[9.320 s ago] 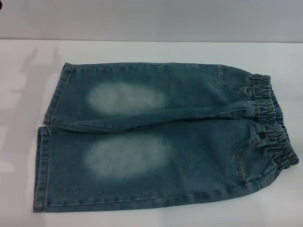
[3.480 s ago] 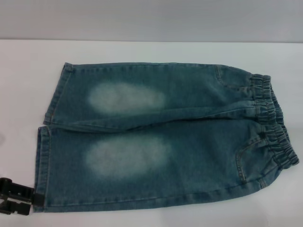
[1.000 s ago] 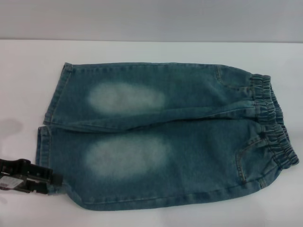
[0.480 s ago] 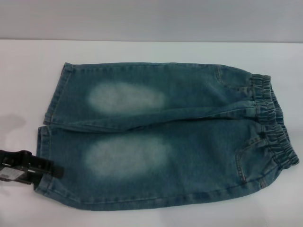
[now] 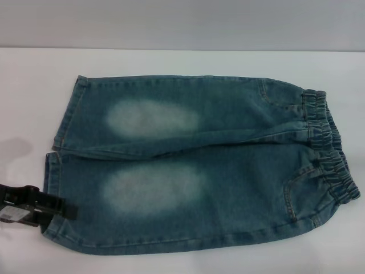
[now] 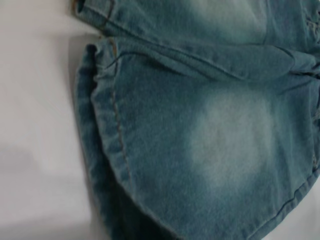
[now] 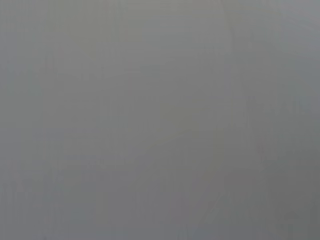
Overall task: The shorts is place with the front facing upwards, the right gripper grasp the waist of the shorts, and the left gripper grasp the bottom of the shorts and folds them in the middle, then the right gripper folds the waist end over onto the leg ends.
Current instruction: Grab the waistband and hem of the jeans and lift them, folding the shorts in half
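Blue denim shorts (image 5: 199,165) lie front up on the white table (image 5: 182,63), with the elastic waist (image 5: 328,154) at the right and both leg ends at the left. My left gripper (image 5: 60,209) is at the near leg's hem corner, still part open. That corner is raised off the table and drawn inward. The left wrist view shows the same curled hem (image 6: 107,130) and the faded patch (image 6: 230,135) on the near leg. The right gripper is out of the head view, and the right wrist view shows only plain grey.
White tabletop surrounds the shorts on all sides. A grey wall (image 5: 182,23) runs behind the table's far edge.
The left gripper came in at the near left, reached the near leg's hem corner and lifted it. On its way in it came down toward the table.
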`<act>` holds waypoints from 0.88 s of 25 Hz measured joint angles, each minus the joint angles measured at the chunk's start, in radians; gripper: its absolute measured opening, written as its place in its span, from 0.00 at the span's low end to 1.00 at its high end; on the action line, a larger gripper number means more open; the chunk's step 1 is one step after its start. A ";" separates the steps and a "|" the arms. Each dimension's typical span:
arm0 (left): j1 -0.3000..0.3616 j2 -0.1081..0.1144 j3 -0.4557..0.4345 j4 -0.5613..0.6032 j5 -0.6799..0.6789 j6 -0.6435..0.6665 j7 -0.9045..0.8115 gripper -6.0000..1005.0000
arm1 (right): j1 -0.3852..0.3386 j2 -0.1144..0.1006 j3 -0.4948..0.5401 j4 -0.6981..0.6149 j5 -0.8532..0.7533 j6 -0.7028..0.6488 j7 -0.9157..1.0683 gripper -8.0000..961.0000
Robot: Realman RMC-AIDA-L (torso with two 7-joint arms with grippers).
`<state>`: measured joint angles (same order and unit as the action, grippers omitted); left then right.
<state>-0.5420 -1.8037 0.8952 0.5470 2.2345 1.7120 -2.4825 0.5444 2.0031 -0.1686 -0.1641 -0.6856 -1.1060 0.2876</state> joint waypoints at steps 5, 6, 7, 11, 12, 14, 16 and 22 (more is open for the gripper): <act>0.011 -0.005 0.002 -0.001 0.003 0.001 0.000 0.63 | 0.000 0.000 0.000 0.000 0.000 -0.002 0.001 0.46; 0.014 -0.006 0.002 -0.001 0.003 0.001 0.000 0.63 | 0.000 0.000 0.000 0.000 0.000 -0.002 0.001 0.46; 0.015 -0.007 0.002 -0.001 0.003 0.001 0.001 0.63 | 0.001 0.000 0.000 0.000 0.000 -0.003 0.001 0.46; 0.025 -0.007 0.002 -0.002 0.004 0.001 0.002 0.63 | 0.003 0.000 0.000 0.000 0.000 -0.003 0.001 0.46; 0.027 -0.007 0.002 -0.002 0.004 0.001 0.002 0.63 | 0.004 0.000 0.000 0.000 0.000 -0.004 0.001 0.46; 0.031 -0.008 0.002 -0.002 0.004 -0.001 0.002 0.63 | 0.005 0.000 0.000 0.000 0.000 -0.004 0.001 0.46; 0.035 -0.008 0.002 -0.002 0.012 -0.005 0.002 0.63 | 0.006 0.000 0.000 0.000 0.000 -0.005 0.001 0.46; 0.039 -0.017 0.003 -0.003 0.050 -0.005 0.005 0.62 | 0.008 0.000 0.000 0.000 0.000 -0.006 0.001 0.46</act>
<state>-0.5030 -1.8212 0.8984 0.5445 2.2844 1.7071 -2.4778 0.5523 2.0031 -0.1687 -0.1641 -0.6856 -1.1120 0.2884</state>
